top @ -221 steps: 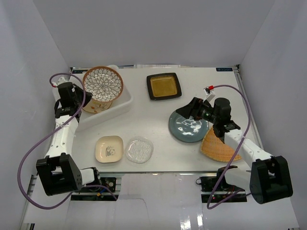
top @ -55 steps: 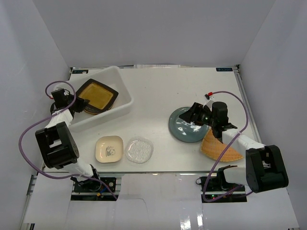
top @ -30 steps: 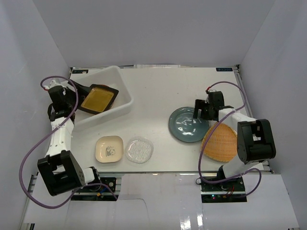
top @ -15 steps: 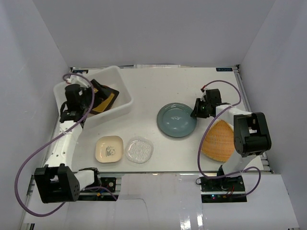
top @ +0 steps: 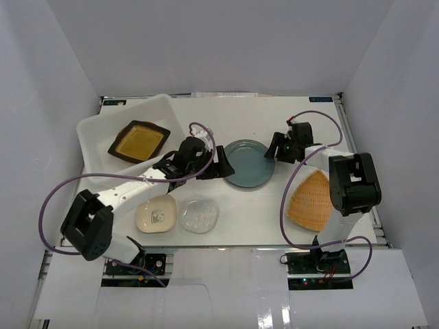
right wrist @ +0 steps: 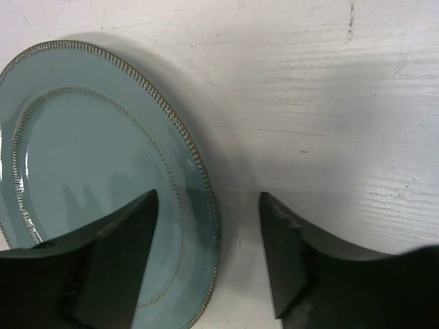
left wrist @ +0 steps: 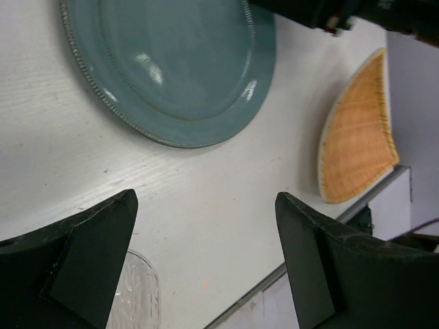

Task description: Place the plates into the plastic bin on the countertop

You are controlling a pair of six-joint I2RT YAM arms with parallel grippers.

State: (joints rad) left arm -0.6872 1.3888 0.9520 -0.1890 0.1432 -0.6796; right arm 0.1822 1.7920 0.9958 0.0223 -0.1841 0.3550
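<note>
Flanking the teal plate [top: 245, 162] at centre frame: left gripper [top: 222, 166] and right gripper [top: 273, 148], each spread wide and holding nothing

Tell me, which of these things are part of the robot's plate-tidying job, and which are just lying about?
Part of the job: plastic bin, amber square plate already inside it, teal plate, orange woven plate, cream square dish, clear glass dish.

Just there: purple cables trailing from the arms, small blue label at the table's far edge.
</note>
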